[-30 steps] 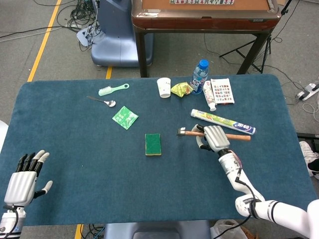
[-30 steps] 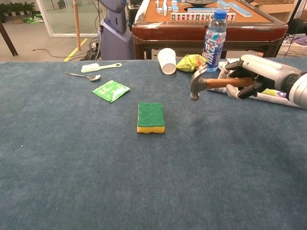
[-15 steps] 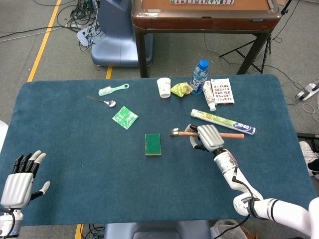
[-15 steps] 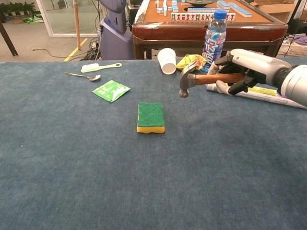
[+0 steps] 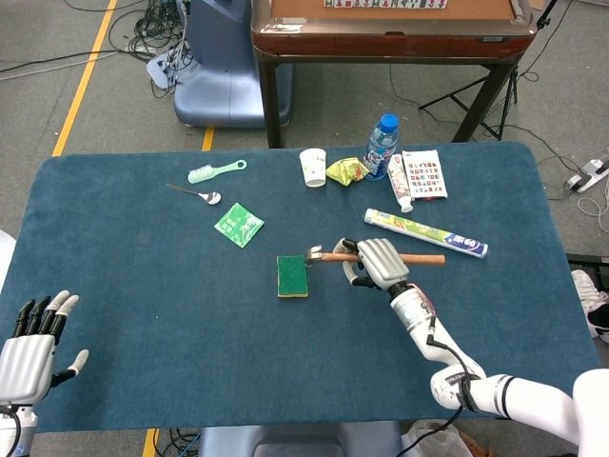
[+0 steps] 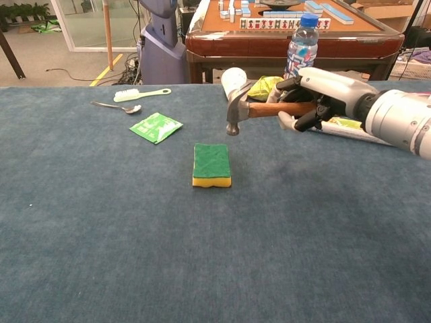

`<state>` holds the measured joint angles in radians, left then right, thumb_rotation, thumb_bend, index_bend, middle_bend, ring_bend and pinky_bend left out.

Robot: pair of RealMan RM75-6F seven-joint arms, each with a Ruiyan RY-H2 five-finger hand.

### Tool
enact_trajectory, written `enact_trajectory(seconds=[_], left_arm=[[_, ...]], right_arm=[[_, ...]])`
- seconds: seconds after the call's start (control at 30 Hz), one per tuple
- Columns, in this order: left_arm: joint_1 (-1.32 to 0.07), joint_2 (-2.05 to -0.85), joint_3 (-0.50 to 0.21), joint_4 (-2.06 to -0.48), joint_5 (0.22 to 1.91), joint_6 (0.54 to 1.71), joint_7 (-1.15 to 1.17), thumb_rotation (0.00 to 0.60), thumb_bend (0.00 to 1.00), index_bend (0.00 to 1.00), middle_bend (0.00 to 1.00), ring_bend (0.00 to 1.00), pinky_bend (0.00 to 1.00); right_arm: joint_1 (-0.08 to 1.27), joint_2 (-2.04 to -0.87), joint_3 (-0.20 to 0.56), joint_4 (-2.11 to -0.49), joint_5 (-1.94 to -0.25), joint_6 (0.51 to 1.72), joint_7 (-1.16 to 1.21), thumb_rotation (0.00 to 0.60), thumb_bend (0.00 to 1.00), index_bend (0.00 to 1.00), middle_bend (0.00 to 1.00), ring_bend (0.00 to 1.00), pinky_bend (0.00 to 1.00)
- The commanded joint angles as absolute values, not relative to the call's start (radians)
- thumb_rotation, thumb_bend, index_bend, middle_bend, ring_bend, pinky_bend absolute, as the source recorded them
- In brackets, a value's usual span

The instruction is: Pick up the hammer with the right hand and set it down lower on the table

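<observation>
The hammer [image 5: 326, 255] [image 6: 244, 110] has a metal head and a wooden handle. My right hand [image 5: 373, 263] [image 6: 315, 91] grips the handle and holds the hammer in the air above the blue table, its head pointing left and hanging just right of the green sponge [image 5: 292, 275] [image 6: 211, 163]. The handle's end [image 5: 430, 259] sticks out to the right of the hand in the head view. At the table's near left corner my left hand [image 5: 36, 338] is open and holds nothing; the chest view does not show it.
A long cling-film box [image 5: 424, 233] lies just behind my right hand. Further back stand a water bottle [image 5: 381, 147], a paper cup [image 5: 313, 167], a yellow packet [image 5: 346, 171] and a flat box [image 5: 422, 174]. To the left lie a toothbrush [image 5: 215, 171], a spoon [image 5: 196, 194] and a green sachet [image 5: 238, 226].
My right hand has carried the hammer leftwards, from beside the cling-film box to near the sponge, lifted off the table. My left hand has drifted a little towards the near edge.
</observation>
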<state>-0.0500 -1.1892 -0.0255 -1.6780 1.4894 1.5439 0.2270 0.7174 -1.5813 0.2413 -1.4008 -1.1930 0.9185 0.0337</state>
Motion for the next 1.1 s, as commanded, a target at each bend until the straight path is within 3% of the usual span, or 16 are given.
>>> enact_trajectory(seconds=[0.03,0.47,1.1], left_arm=[[-0.049,-1.189,-0.026,-1.675,1.489,1.544,0.224,0.6,0.22,0.11,0.09,0.05,0.0],[-0.038,-1.19,-0.025,-1.656,1.485,1.547,0.21,0.6,0.22,0.11,0.09,0.05,0.0],[-0.039,-1.189,-0.029,-1.668,1.495,1.546,0.22,0.6,0.22,0.11,0.09,0.05,0.0]], right_arm=[[0.727,-1.612,0.236,-1.365,-1.177,0.899,0.037,0.6,0.85,0.77,0.92,0.84,0.94],[0.773,-1.707,0.22,-1.25,-1.144,0.828,-0.011,0.6,0.86,0.77,0.93,0.86,0.95],[0.727,-1.605,0.272,-1.411,-1.228,0.957,0.105,0.6,0.86,0.79,0.95,0.87,0.96]])
